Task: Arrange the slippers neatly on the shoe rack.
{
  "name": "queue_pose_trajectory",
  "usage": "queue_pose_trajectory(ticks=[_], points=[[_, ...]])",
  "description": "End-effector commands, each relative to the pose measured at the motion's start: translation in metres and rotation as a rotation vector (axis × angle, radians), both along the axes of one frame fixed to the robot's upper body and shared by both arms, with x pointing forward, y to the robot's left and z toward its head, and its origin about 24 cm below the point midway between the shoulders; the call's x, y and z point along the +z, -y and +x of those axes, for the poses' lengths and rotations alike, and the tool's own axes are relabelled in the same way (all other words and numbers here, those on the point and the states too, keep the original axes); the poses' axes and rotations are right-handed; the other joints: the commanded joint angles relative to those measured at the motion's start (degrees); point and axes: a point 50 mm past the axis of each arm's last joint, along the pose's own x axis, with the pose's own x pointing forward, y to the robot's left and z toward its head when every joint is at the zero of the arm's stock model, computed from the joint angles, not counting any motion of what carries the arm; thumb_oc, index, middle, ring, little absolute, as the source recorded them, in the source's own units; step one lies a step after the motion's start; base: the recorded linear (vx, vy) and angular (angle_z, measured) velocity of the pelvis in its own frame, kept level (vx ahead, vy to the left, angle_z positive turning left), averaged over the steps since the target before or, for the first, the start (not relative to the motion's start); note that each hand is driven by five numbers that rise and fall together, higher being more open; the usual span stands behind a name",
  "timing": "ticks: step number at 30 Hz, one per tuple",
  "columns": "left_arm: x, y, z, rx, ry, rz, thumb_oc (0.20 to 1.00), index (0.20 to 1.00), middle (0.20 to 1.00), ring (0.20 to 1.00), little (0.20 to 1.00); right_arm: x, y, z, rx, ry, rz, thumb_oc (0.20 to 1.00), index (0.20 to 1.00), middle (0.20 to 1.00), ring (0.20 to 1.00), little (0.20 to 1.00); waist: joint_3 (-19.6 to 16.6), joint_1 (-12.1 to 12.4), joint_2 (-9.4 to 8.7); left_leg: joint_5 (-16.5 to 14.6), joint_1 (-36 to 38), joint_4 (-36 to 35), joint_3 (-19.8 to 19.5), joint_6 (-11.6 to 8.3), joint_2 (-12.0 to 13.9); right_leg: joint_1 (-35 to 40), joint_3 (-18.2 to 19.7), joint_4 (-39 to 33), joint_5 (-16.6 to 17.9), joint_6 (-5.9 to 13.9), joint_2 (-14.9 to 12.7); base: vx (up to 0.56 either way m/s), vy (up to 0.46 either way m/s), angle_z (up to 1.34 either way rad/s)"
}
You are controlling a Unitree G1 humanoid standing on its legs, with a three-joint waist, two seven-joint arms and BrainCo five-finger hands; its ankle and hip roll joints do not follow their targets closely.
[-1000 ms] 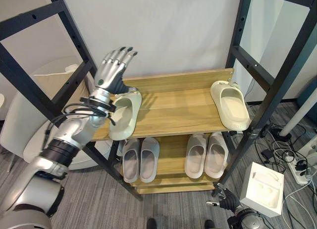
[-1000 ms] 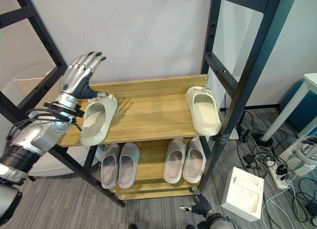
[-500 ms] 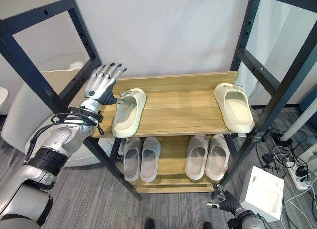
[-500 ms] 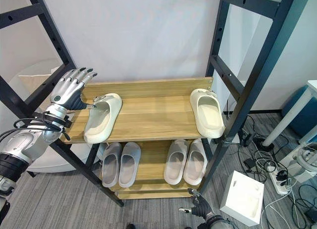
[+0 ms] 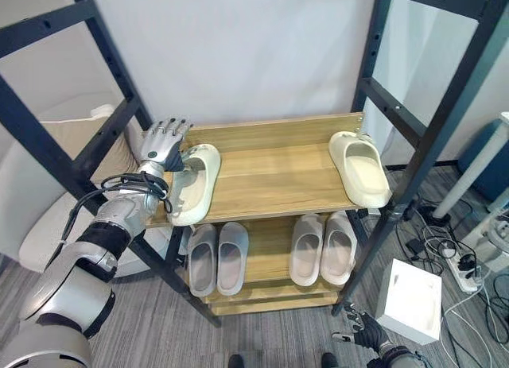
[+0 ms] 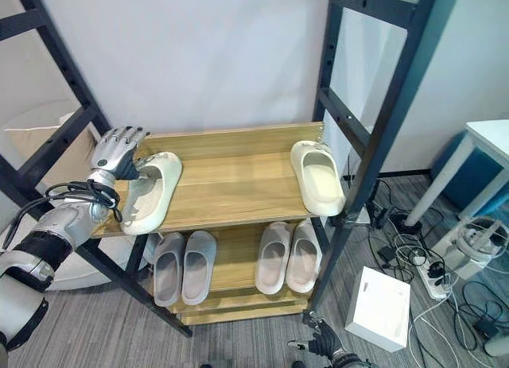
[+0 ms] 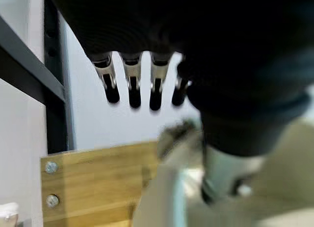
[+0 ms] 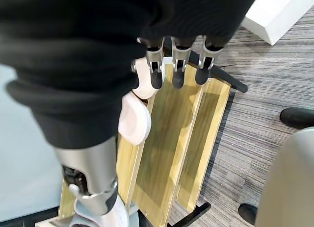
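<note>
At the left of the left eye view, the left hand (image 5: pixel 161 141) sits at the back left corner of the top shelf (image 5: pixel 274 173) of the shoe rack (image 5: pixel 270 292). Its fingers are straight and spread, and nothing is gripped. The hand is just beside the toe end of the left cream slipper (image 5: pixel 192 183), thumb side towards it; whether it actually touches cannot be told.

That slipper lies on the left part of the top shelf, its heel hanging slightly over the front edge and its length angled a little across the boards. Well apart from it, at the right end of the same shelf, lies the right cream slipper (image 5: pixel 361 168), also with its heel at the front edge and close to the dark upright.

On the lower shelf, a grey pair (image 5: pixel 216 257) lies side by side at the left, and a pale pair (image 5: pixel 322 248) side by side at the right. Both look tidy already.

At the bottom right of the frame the right hand (image 5: pixel 355 333) hangs low by the floor, fingers loosely extended in its wrist view and empty.

By my reading the task is well along: every slipper visible is on the rack. What seems left is to straighten the cream slippers and perhaps bring them together as a pair.
</note>
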Motion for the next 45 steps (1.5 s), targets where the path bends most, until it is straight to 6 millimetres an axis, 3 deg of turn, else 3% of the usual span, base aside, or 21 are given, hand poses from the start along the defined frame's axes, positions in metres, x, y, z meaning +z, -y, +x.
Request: queue_pose_trajectory(ticks=[1, 5, 8, 12, 13, 16, 22, 25, 33, 35, 37, 45], points=[[0.068, -0.008, 0.016, 0.056, 0.195, -0.03, 0.2, 0.2, 0.2, 0.2, 0.2, 0.022, -0.013, 0.026, 0.007, 0.163, 0.063, 1.0, 1.0, 1.0, 1.0, 1.0, 3.36, -0.49, -2.59, -6.48, 6.66, 0.02, 3.47, -2.31, 1.52, 0.73, -2.94, 0.84, -2.04, 3.08, -2.41, 0.0, -0.006, -0.1], [0.073, -0.005, 0.017, 0.045, 0.206, -0.041, 0.2, 0.2, 0.2, 0.2, 0.2, 0.02, -0.012, 0.025, 0.0, 0.156, 0.061, 1.0, 1.0, 1.0, 1.0, 1.0, 3.33, -0.68, -2.56, -6.5, 6.73, 0.02, 3.74, -2.34, 1.61, 0.56, -2.63, 0.86, -2.0, 3.1, -2.34, 0.0, -0.004, -0.12], [0.075, 0.01, 0.019, -0.013, 0.22, -0.043, 0.2, 0.2, 0.2, 0.2, 0.2, 0.019, -0.012, 0.023, 0.0, 0.146, 0.059, 1.0, 1.0, 1.0, 1.0, 1.0, 3.29, -0.71, -2.59, -6.45, 6.72, 0.02, 3.75, -2.35, 1.65, 0.65, -2.66, 0.76, -2.09, 3.05, -2.25, 0.0, 0.0, 0.0], [0.079, 0.055, 0.021, -0.177, 0.248, -0.045, 0.2, 0.2, 0.2, 0.2, 0.2, 0.02, -0.014, 0.026, -0.015, 0.155, 0.07, 1.0, 1.0, 1.0, 1.0, 1.0, 3.41, -0.76, -2.65, -6.45, 6.61, 0.02, 3.48, -2.31, 1.6, 1.0, -2.84, 0.72, -2.32, 2.86, -2.15, 0.0, 0.0, 0.0], [0.079, 0.055, 0.021, -0.177, 0.248, -0.044, 0.2, 0.2, 0.2, 0.2, 0.2, 0.02, -0.014, 0.026, -0.015, 0.155, 0.07, 1.0, 1.0, 1.0, 1.0, 1.0, 3.4, -0.74, -2.64, -6.46, 6.61, 0.02, 3.47, -2.31, 1.6, 1.01, -2.85, 0.72, -2.33, 2.86, -2.15, 0.0, 0.0, 0.0], [0.092, 0.099, 0.023, -0.299, 0.299, -0.046, 0.2, 0.2, 0.2, 0.2, 0.2, 0.024, -0.012, 0.028, -0.033, 0.176, 0.076, 1.0, 1.0, 1.0, 1.0, 1.0, 3.77, -1.64, -2.61, -6.45, 6.4, 0.02, 3.53, -2.26, 1.72, 0.62, -2.48, 0.76, -2.31, 2.8, -2.0, -0.01, -0.011, 0.0], [0.107, 0.125, 0.028, -0.337, 0.343, -0.063, 0.2, 0.2, 0.2, 0.2, 0.2, 0.028, -0.004, 0.03, -0.057, 0.189, 0.064, 1.0, 1.0, 1.0, 1.0, 1.0, 4.27, -3.15, -2.13, -6.38, 6.34, 0.02, 4.34, -2.34, 1.86, -0.3, -1.37, 0.9, -2.11, 2.78, -1.84, -0.01, -0.008, -0.03], [0.12, 0.138, 0.032, -0.341, 0.365, -0.049, 0.2, 0.2, 0.2, 0.2, 0.2, 0.032, 0.003, 0.03, -0.073, 0.202, 0.053, 1.0, 1.0, 1.0, 1.0, 1.0, 4.68, -5.08, -1.4, -6.26, 6.31, 0.02, 5.51, -2.5, 1.92, -1.38, -0.08, 1.09, -1.87, 2.86, -1.66, -0.02, -0.002, -0.14], [0.128, 0.14, 0.043, -0.261, 0.338, -0.041, 0.2, 0.2, 0.2, 0.2, 0.2, 0.041, 0.017, 0.033, -0.102, 0.231, 0.031, 1.0, 1.0, 1.0, 1.0, 1.0, 5.52, -8.68, 0.27, -5.83, 6.31, 0.02, 7.85, -2.89, 2.34, -3.63, 2.64, 1.8, -1.59, 2.83, -1.08, -0.02, -0.007, -0.15], [0.128, 0.14, 0.044, -0.262, 0.339, -0.042, 0.2, 0.2, 0.2, 0.2, 0.2, 0.041, 0.018, 0.033, -0.103, 0.231, 0.031, 1.0, 1.0, 1.0, 1.0, 1.0, 5.53, -8.58, 0.31, -5.84, 6.31, 0.02, 7.91, -2.89, 2.36, -3.69, 2.7, 1.84, -1.59, 2.82, -1.05, -0.01, -0.002, -0.12], [0.125, 0.131, 0.047, -0.204, 0.314, -0.027, 0.2, 0.2, 0.2, 0.2, 0.2, 0.045, 0.022, 0.034, -0.11, 0.246, 0.029, 1.0, 1.0, 1.0, 1.0, 1.0, 5.77, -10.2, 0.98, -5.59, 6.63, 0.02, 8.95, -3.13, 2.69, -4.43, 3.81, 1.99, -1.45, 2.78, -0.66, -0.01, -0.002, -0.14], [0.109, 0.111, 0.05, -0.125, 0.259, -0.031, 0.2, 0.2, 0.2, 0.2, 0.2, 0.043, 0.027, 0.026, -0.12, 0.23, 0.018, 1.0, 1.0, 1.0, 1.0, 1.0, 5.6, -10.62, 0.97, -5.26, 7.06, 0.02, 9.35, -3.43, 3.21, -4.2, 3.89, 1.81, -1.45, 2.56, -0.12, -0.01, -0.021, -0.09]])
